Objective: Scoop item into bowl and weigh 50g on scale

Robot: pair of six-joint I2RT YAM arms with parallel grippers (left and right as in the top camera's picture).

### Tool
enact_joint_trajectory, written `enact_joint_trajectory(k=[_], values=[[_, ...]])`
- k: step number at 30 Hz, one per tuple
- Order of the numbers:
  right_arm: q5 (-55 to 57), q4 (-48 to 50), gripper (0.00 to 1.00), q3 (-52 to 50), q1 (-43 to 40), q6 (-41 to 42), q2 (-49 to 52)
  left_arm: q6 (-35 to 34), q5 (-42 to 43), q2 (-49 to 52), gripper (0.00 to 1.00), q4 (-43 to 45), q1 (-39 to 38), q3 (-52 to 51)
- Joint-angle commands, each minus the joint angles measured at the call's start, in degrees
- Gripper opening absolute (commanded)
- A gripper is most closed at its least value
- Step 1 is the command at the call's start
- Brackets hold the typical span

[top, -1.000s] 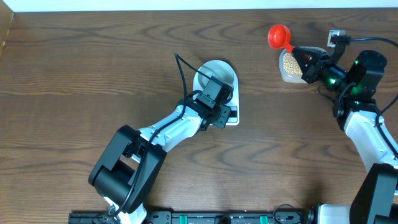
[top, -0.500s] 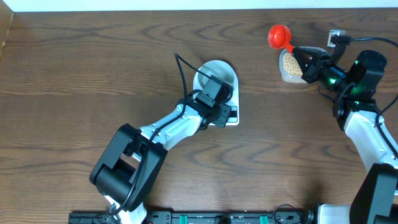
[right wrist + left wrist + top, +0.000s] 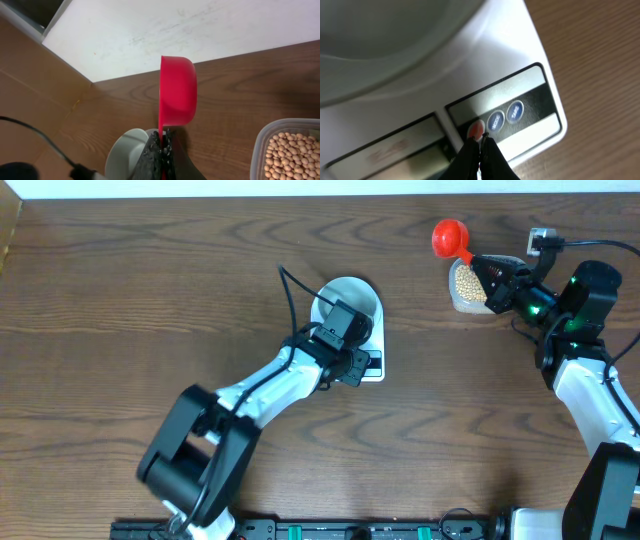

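A: Overhead first. Where do the ends sit?
B: Left gripper (image 3: 350, 360) is closed, tips down over the control strip at the near end of the scale (image 3: 373, 372), mid-table. The bowl (image 3: 348, 298) stands on the scale's far part, just beyond that gripper, and only its pale inside shows. Right gripper (image 3: 484, 270) is far right, clamped on the handle of a red scoop (image 3: 450, 238).
A: Beans?
B: The beans (image 3: 467, 282) lie in a clear tub (image 3: 470, 308) directly under the right gripper. The scoop's cup hangs past the tub's far left corner, over bare table (image 3: 150, 280). Tub and bowl are well apart, with open wood between them.
A: Left wrist.
B: Fingers pressed together. Their tips meet the near edge of a red button (image 3: 476, 130), with two blue buttons (image 3: 495, 121) just to its right. Whether it is being pressed, cannot tell. The grey display (image 3: 395, 155) is left of the buttons, its reading blurred. The bowl's wall fills the far left, out of focus. Wood lies beyond the scale's right edge.
A: Right wrist.
B: Fingers shut on the scoop handle, cup seen edge-on beyond them, its contents hidden. The tub of beans is near right, cut by the frame. The bowl is near left, past a black cable (image 3: 45, 135). A white board (image 3: 200, 30) bounds the table's far edge
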Motion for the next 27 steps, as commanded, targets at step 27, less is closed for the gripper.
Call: enact_joint_trajectory(k=[27], values=[[10.03, 0.26, 0.01, 1.05, 0.15, 0.68, -0.13, -0.13, -2.89, -16.74, 0.07, -10.84, 13.38, -0.09]])
